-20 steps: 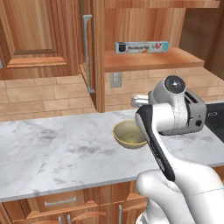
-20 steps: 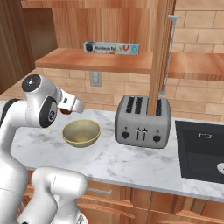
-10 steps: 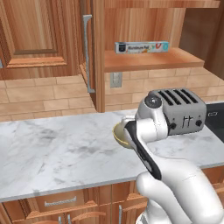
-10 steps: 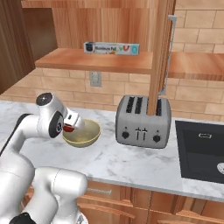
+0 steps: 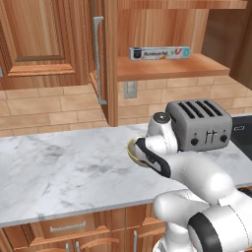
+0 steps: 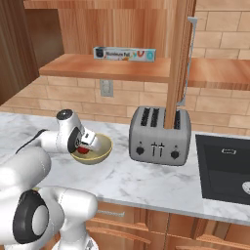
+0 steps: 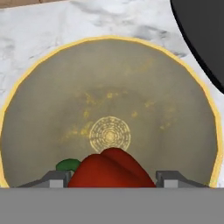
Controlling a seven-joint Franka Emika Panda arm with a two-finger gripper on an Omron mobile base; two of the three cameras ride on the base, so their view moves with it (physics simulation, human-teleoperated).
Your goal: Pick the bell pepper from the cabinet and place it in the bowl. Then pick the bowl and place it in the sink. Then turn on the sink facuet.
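In the hand view the red bell pepper (image 7: 111,169) with its green stem sits between my fingertips, just over the olive inside of the beige-yellow bowl (image 7: 109,96). My gripper (image 7: 111,178) is shut on the pepper. The right base view shows the bowl (image 6: 101,153) on the marble counter left of the toaster, with my gripper (image 6: 85,146) dipped into it and the pepper (image 6: 83,150) showing red at the rim. From the left base view my hand covers most of the bowl (image 5: 131,150). The black sink (image 6: 225,168) lies at the right. The cabinet door (image 5: 110,59) stands open.
A silver toaster (image 6: 158,134) stands close to the right of the bowl. A foil box (image 5: 158,52) lies on the cabinet shelf (image 6: 107,68) above. The open door's edge (image 6: 178,58) hangs over the toaster. Bare marble counter (image 5: 59,172) stretches to the left.
My hand has come down from above the bowl into it, carrying the bell pepper. The bowl and toaster have stayed put.
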